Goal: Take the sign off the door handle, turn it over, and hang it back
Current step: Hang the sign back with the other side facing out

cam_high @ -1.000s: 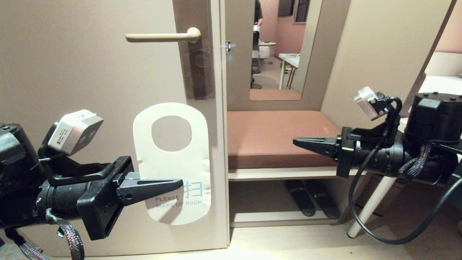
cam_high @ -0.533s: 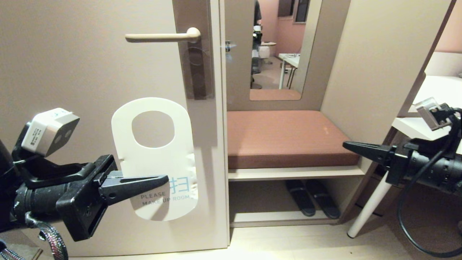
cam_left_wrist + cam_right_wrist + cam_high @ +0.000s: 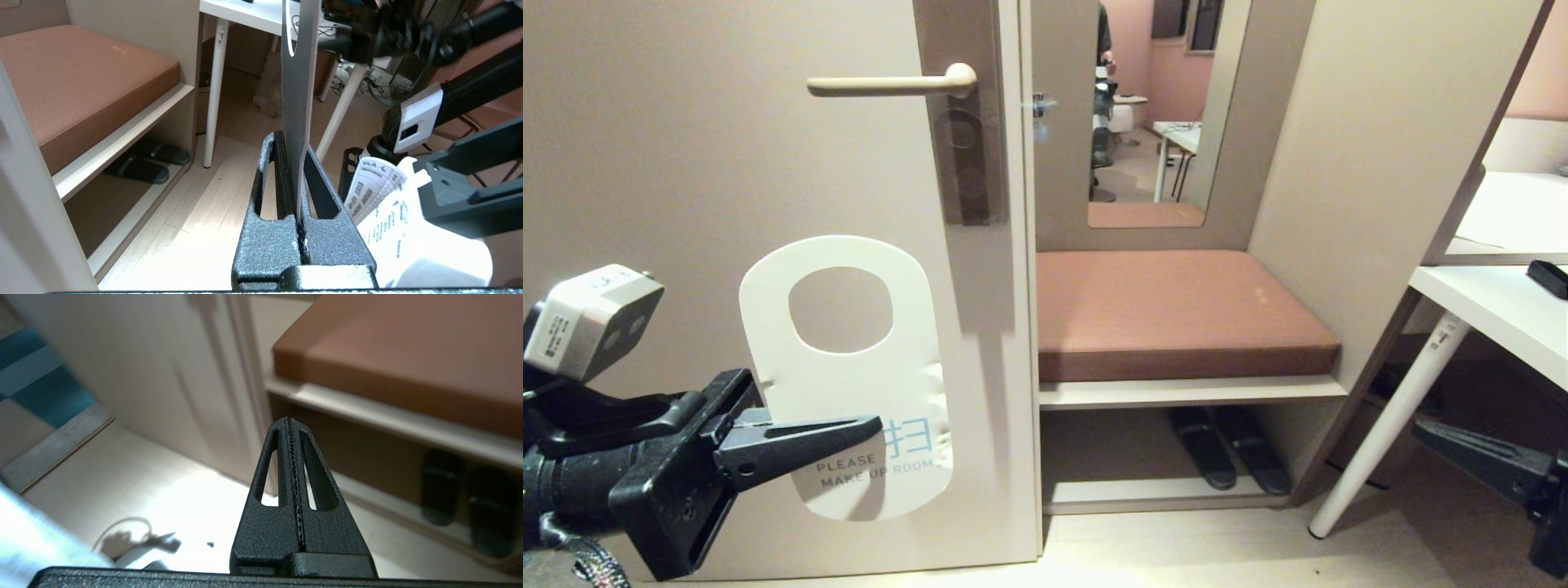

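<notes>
bench cushion (image 3: 1176, 310) | slippers (image 3: 1229, 457) beneath | white table (image 3: 1494, 306) right | mirror (image 3: 1152, 106)

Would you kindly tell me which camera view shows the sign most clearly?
The head view: the sign shows its whole white face, oval hole and blue text, pinched by the left pincer below the door handle. The left wrist view shows it only edge-on; the right wrist view does not show it.

Sign (image 3: 297, 81) edge-on in left gripper (image 3: 292, 141)
</notes>
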